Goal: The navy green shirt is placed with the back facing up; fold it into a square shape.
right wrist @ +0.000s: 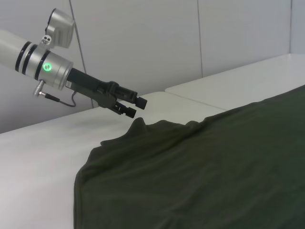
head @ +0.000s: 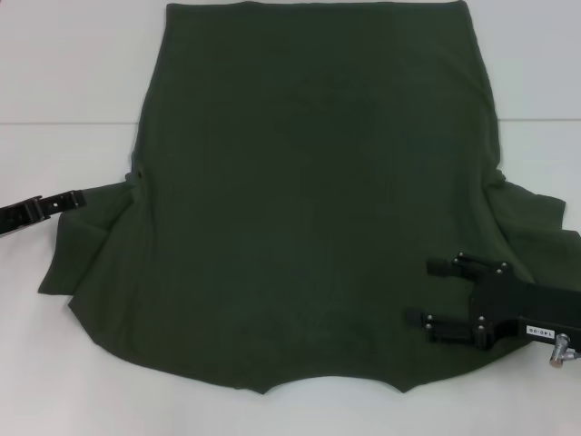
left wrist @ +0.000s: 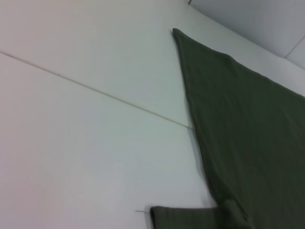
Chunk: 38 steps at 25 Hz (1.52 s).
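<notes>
Clearly the shirt (head: pixel 309 209) is soft, light and limp; it lies flat across the white table (head: pixel 64 64), plain back up, sleeves spread to left and right, collar at the near edge. It looks likely to sag and crease when lifted, so a sleeve edge or a shoulder seems the best place to pinch it. The left gripper (head: pixel 77 195) sits at the left sleeve, and its jaws are parted; the right gripper (head: pixel 436 295) rests over the near right shoulder, jaws parted, holding nothing. No containers are in sight.
</notes>
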Motion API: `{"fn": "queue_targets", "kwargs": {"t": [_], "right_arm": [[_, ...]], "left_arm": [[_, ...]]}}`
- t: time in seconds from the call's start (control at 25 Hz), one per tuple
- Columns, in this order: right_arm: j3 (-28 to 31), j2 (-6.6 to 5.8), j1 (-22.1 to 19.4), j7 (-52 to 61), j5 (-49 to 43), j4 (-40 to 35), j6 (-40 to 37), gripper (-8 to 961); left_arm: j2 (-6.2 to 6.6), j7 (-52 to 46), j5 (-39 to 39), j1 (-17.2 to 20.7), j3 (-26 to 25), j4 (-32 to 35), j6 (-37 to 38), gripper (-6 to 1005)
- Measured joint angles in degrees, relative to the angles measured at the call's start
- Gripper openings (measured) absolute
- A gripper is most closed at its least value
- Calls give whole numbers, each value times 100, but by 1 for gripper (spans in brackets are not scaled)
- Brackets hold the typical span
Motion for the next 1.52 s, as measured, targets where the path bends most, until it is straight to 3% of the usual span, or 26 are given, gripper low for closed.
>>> {"fn": "queue_targets", "kwargs": {"t": [0.88,1.52], "right_arm": [[-24,-2,11,43,-12,-1,-14,899],[-24,-2,-17,46,-2,-1,-27,899]], "left_arm": [[-112,142,-1,14,52,-202,-73,912],[-114,123,20,-10,52,-229,186,908]]}}
